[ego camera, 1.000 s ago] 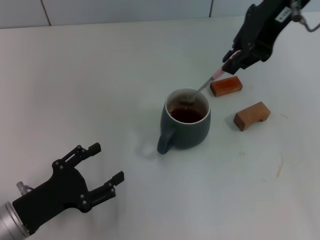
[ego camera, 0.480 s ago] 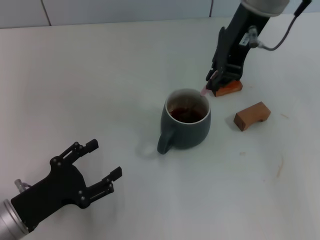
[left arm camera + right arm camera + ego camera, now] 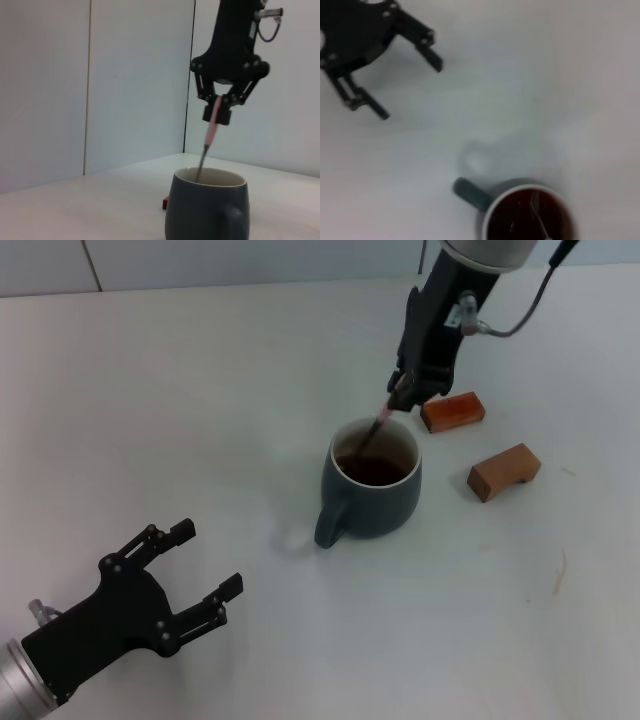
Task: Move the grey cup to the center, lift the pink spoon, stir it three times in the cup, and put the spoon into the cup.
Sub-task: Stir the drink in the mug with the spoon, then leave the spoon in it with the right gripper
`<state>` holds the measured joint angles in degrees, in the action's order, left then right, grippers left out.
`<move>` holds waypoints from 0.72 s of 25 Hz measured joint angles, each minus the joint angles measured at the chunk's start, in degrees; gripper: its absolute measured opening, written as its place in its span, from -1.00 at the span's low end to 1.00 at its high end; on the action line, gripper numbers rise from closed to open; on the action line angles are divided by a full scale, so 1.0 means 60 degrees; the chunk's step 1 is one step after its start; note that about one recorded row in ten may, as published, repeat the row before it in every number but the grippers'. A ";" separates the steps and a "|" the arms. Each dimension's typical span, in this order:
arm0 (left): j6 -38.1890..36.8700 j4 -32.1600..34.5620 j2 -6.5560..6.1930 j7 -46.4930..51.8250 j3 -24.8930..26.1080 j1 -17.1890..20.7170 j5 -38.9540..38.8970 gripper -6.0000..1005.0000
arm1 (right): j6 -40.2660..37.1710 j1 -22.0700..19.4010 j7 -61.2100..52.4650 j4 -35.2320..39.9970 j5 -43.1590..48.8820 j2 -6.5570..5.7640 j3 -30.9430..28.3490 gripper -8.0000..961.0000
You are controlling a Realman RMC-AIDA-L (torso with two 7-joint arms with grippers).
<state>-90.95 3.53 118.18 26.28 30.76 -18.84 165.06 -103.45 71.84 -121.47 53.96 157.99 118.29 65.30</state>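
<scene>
Down at the near left, the left claw (image 3: 190,575) sits parked low over the surface (image 3: 200,390), fingers spread and holding nothing, well apart from the action.

Moving across to the middle: the grey cup (image 3: 372,488) stands upright near the centre of the surface, handle pointing toward the robot's left, dark brown liquid inside. The cup-moving step looks done. The pink spoon (image 3: 376,429) runs steeply down into it, bowl end dipped in the liquid near the left rim, pink handle rising up and away.

Right above, the right claw (image 3: 400,390) is clenched on the top of that pink handle, arm coming down from the far right. This reads as the stirring step, mid-circle. How many turns are complete can't be told from here. The next move calls for sweeping the spoon round inside the rim without knocking the cup, then letting go so the spoon rests against the wall.

Further right, two brown wooden blocks (image 3: 453,411) lie just beside the cup, clear of it.

The surface is plain, pale and matte; behind it, a light wall (image 3: 135,85) with thin dark vertical seams.
</scene>
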 joint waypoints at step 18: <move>-0.0007 -0.0012 -0.0009 0.0001 0.0000 -0.0020 0.0000 0.68 | -0.0255 0.0286 -0.0152 -0.0248 -0.0074 0.0104 0.0151 -0.75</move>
<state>-90.99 3.45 118.12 26.28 30.76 -18.96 165.06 -104.98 73.55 -122.38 52.48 157.55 118.91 66.21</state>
